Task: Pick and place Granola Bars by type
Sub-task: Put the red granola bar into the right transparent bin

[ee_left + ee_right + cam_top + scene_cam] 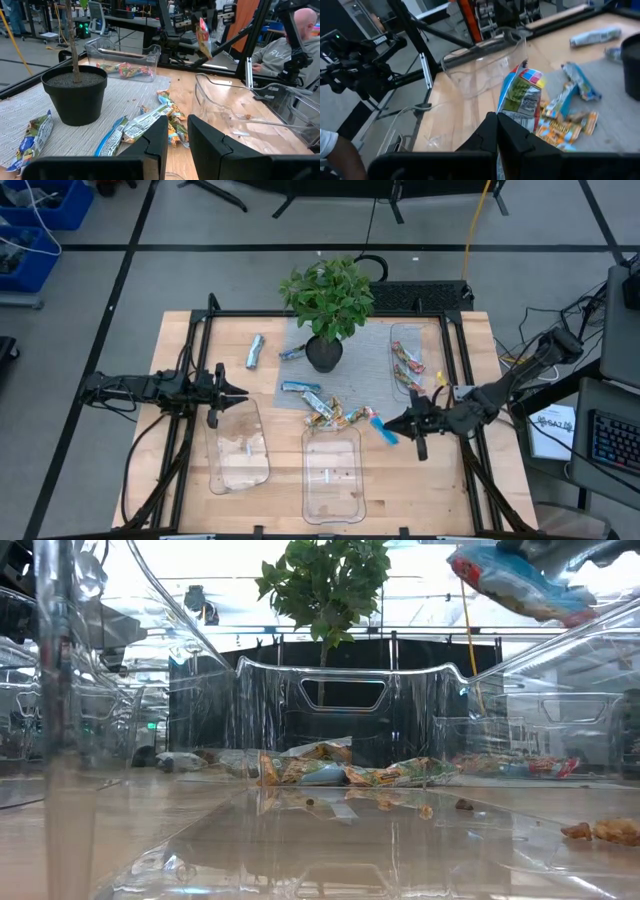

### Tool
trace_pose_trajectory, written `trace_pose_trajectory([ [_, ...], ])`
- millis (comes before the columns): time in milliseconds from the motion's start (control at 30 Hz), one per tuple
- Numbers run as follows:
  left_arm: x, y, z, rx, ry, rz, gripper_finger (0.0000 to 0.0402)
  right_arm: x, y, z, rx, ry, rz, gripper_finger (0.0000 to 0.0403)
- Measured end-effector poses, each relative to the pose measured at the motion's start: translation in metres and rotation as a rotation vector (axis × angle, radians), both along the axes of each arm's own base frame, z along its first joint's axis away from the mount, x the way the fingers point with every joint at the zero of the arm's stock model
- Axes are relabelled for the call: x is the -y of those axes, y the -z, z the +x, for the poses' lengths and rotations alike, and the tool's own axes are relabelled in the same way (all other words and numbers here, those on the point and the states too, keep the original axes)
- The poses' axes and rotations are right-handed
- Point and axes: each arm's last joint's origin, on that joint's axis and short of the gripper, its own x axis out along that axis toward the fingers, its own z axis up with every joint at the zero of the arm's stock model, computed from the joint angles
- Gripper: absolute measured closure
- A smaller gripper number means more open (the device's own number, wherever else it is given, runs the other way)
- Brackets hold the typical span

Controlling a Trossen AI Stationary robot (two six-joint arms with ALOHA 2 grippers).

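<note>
My right gripper [400, 423] is shut on a blue granola bar [520, 95] with a green and yellow label, held in the air over the near side of the table, right of the middle clear tray [333, 480]. The bar also shows in the low view [520, 585] and in the left wrist view [202, 37]. A pile of bars [327, 409] lies flat near the plant pot [324, 353]. A silver bar [255, 352] and a blue bar [292, 352] lie farther back. My left gripper [232, 392] is narrowly open and empty at the far end of the left clear tray [238, 448]. My right gripper pinches the blue bar's wrapper at one end [512, 120] between its two fingers. The fingers come slanting down from the table's right side. The bar is lifted clear of the table and sticks out beyond the fingertips, tilted.
A third clear tray [408, 340] at the far right holds several bars [408, 370]. The potted plant [330, 295] stands on a grey mat [370, 375] at the table's far middle. A person [285, 47] sits beyond the table's right edge. Crumbs lie in the middle tray [595, 830].
</note>
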Motion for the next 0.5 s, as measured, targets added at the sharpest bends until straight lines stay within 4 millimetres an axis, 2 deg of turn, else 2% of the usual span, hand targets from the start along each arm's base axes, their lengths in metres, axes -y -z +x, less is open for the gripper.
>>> trace_pose_trajectory([
  [500,0.0,0.0,0.0,0.0,0.0,0.0,0.0325,0.029,-0.022,-0.027,0.088,0.015,-0.109,0.0403],
])
